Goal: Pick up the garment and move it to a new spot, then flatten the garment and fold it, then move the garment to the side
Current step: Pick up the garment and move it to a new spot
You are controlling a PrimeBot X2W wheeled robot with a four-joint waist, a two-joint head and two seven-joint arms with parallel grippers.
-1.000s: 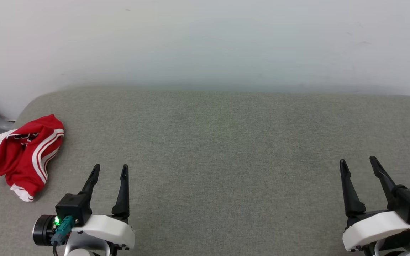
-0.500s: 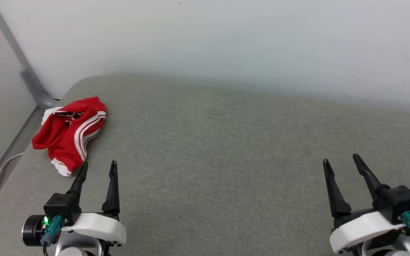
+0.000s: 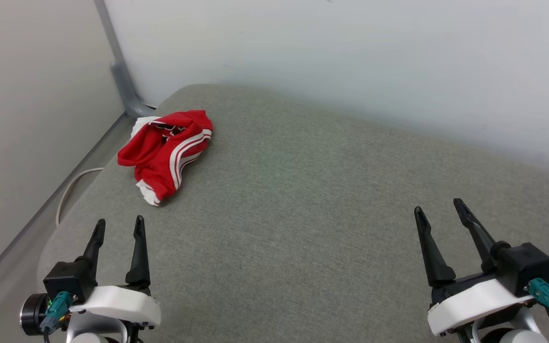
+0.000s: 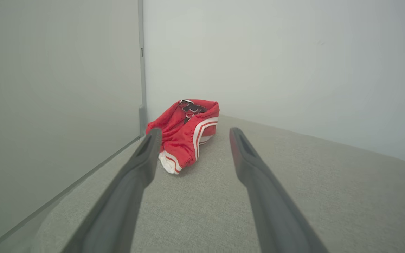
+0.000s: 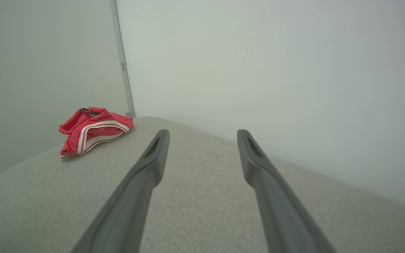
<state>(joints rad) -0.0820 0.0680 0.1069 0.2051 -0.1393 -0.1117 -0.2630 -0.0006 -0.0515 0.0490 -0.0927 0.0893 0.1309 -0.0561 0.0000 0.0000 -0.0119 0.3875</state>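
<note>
**Bunched garment at the pad's far left corner; both grippers empty**

The garment (image 3: 167,152) lies in a crumpled heap on the grey pad (image 3: 303,190), near its far left corner and close to the wall (image 3: 350,57) and a grey post (image 3: 122,81). Its red fabric shows white stripes. The left gripper (image 3: 119,220) points toward the heap, apart from it, fingers spread wide and empty. The right gripper (image 3: 437,205), well apart at the near right, is likewise wide and empty. A pale cable (image 3: 72,183) curves beside the pad's left edge.

garment (image 3: 165,152): thin red cloth, matt, fine knit texture. counter (image 3: 303,214): grey woven fabric, coarse, matt. left hand (image 3: 118,220) and right hand (image 3: 438,205): matt dark plastic fingers (image 3: 138,247), semi-gloss white shells. wall (image 3: 350,57): smooth, matt.
</note>
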